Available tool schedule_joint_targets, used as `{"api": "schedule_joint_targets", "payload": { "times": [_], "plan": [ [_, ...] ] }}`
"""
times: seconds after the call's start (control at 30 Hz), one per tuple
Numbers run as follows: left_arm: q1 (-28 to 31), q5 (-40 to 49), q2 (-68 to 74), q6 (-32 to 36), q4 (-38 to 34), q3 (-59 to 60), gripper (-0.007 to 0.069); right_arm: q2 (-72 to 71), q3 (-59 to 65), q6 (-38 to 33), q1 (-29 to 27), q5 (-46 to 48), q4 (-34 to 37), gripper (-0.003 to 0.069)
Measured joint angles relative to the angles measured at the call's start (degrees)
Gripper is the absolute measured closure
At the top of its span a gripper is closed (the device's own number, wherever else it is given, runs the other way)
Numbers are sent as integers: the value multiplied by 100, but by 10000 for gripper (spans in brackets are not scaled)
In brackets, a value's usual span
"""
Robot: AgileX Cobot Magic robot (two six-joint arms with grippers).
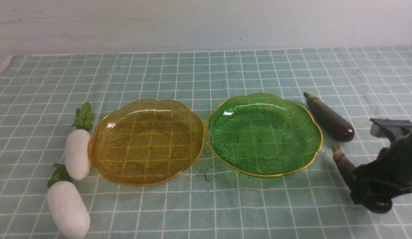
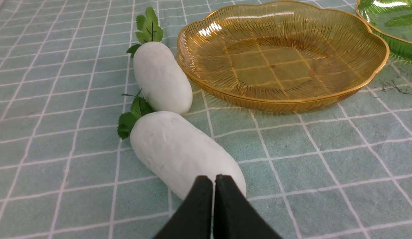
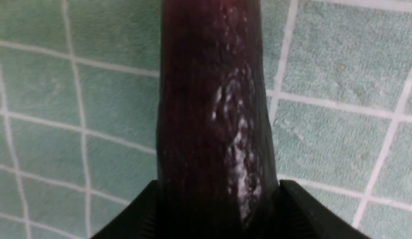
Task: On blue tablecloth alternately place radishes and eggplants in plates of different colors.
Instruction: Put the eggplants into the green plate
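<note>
The right fingers (image 3: 302, 205) are on both sides of the nearer eggplant (image 3: 212, 99), by the blue tablecloth's (image 1: 206, 73) right edge, with the second eggplant (image 1: 328, 118) behind. The left fingers (image 2: 196, 205), shut on nothing, are being held short of the nearer radish (image 2: 179, 152). The second radish (image 2: 161, 78) is lying beside it, toward the left edge. Two plates, amber (image 1: 103, 156) and green (image 1: 312, 126), are lying mid-cloth.

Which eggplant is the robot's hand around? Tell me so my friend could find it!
Look at the green plate, the right-hand plate on the blue tablecloth. Two eggplants lie just beyond its right edge. It is the nearer eggplant, with the black jaws of the right gripper on either side of it; the farther eggplant lies alone.
</note>
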Motion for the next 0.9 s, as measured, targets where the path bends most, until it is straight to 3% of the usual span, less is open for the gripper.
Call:
{"api": "schedule_joint_targets", "payload": {
  "times": [0.13, 0.27, 0.33, 0.5, 0.63, 0.9],
  "plan": [
    [0, 0, 0, 0, 0, 0, 632, -540, -316, -58, 0, 338, 204, 270],
    [0, 0, 0, 0, 0, 0, 632, -1081, -557, -153, 0, 270, 951, 270],
    [0, 0, 0, 0, 0, 0, 632, -1238, -603, -671, 73, -49, 1861, 270],
    [0, 0, 0, 0, 0, 0, 632, -1058, -603, -1635, 579, -805, 2898, 270],
    [0, 0, 0, 0, 0, 0, 632, -589, -604, -2039, 1061, -1749, 3088, 270],
    [0, 0, 0, 0, 0, 0, 632, 164, -604, -2191, 1166, -2663, 3122, 266]
  ]
}}
